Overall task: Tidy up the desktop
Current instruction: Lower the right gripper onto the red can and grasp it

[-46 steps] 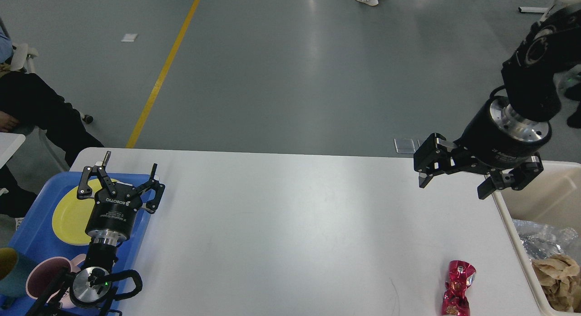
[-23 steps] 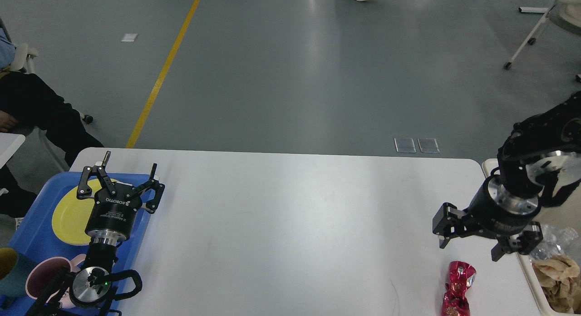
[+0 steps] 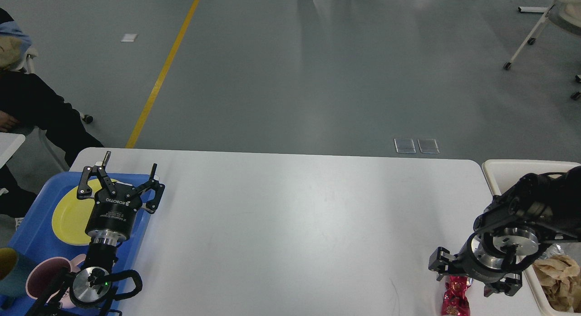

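Head view. White bench (image 3: 290,225) fills the lower frame; a crumpled red wrapper (image 3: 455,298) lies near its front right corner, beside the beige bin (image 3: 504,167) of crumpled waste.

Right pincer (image 3: 470,279) hangs over the wrapper's top, fingers spread either side, not yet clamped, likely lined up to bin it.

Left pincer (image 3: 119,184), released, idles over the blue tray (image 3: 41,234) far left of the wrapper, above a yellow plate (image 3: 68,216). Body reads "ROBOTIQ".
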